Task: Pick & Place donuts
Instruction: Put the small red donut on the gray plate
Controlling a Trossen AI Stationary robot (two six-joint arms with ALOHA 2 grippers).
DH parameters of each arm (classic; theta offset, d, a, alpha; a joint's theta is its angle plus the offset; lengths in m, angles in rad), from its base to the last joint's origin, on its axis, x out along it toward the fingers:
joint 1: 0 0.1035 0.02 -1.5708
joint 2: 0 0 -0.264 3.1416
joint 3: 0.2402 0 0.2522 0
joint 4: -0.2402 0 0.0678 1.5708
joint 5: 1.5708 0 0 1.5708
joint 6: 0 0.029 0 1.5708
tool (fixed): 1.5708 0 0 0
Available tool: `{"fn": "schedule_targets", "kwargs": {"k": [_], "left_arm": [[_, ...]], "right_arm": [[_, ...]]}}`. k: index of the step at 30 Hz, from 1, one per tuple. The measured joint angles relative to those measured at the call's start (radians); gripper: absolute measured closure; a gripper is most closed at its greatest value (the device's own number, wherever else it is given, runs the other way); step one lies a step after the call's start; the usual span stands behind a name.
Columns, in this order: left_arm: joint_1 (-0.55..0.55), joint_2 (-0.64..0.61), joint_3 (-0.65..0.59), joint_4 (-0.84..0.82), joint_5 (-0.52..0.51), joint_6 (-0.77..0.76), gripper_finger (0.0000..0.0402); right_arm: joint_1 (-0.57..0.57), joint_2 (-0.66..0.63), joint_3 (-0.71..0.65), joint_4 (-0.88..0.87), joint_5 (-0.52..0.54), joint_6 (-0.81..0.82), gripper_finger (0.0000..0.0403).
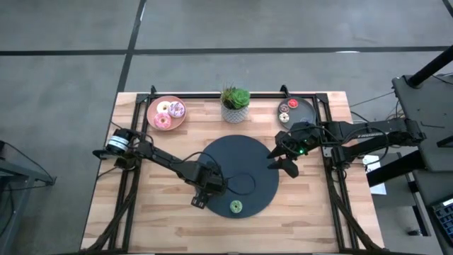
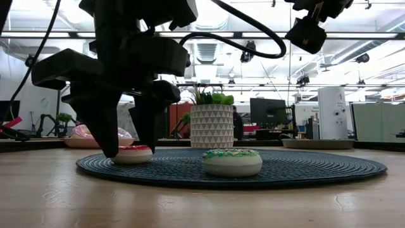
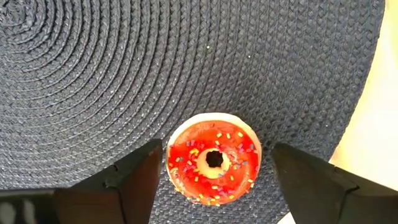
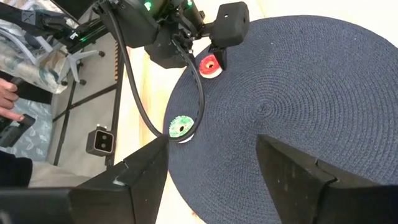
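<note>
Wooden slats make up the bench [image 1: 170, 219], and at its middle lies the large dark woven mat [image 1: 248, 159], the biggest thing on it. At the far edge stand a potted plant [image 1: 235, 104], a pink plate [image 1: 154, 117] with frosted donuts [image 1: 169, 113] on the left, and a grey plate [image 1: 306, 113] with small donuts [image 1: 287, 108] on the right. The left gripper [image 3: 214, 177] is low over the mat's near left part, its fingers [image 3: 134, 177] still open but closing on either side of the red sprinkled donut [image 3: 213, 158], which lies flat on the mat between them, apparently untouched. A green donut [image 1: 236, 206] lies close by on the mat's near edge. The right gripper [image 1: 283, 152] hovers above the mat's right edge, fingers parted and empty. My worry is the closing move: the left fingers sit so near the little ring that a sideways drift could nudge it, tip it onto its rim, or roll it toward the green one. A low, careless swing could also drag the mat.
</note>
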Motion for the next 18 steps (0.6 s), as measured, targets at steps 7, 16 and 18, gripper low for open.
{"fn": "schedule_targets", "kwargs": {"k": [7,16,18], "left_arm": [[0.000,0.000,0.000,0.000,0.003,-0.003,0.0150],[0.000,0.000,0.000,0.000,0.003,-0.005,0.0197],[0.000,0.000,0.000,0.000,0.003,-0.005,0.0205]], "right_arm": [[0.000,0.000,-0.001,0.000,0.000,0.000,0.0170],[0.000,0.000,-0.001,0.000,0.000,0.000,0.0170],[0.000,0.000,-0.001,0.000,0.000,0.000,0.0170]]}}
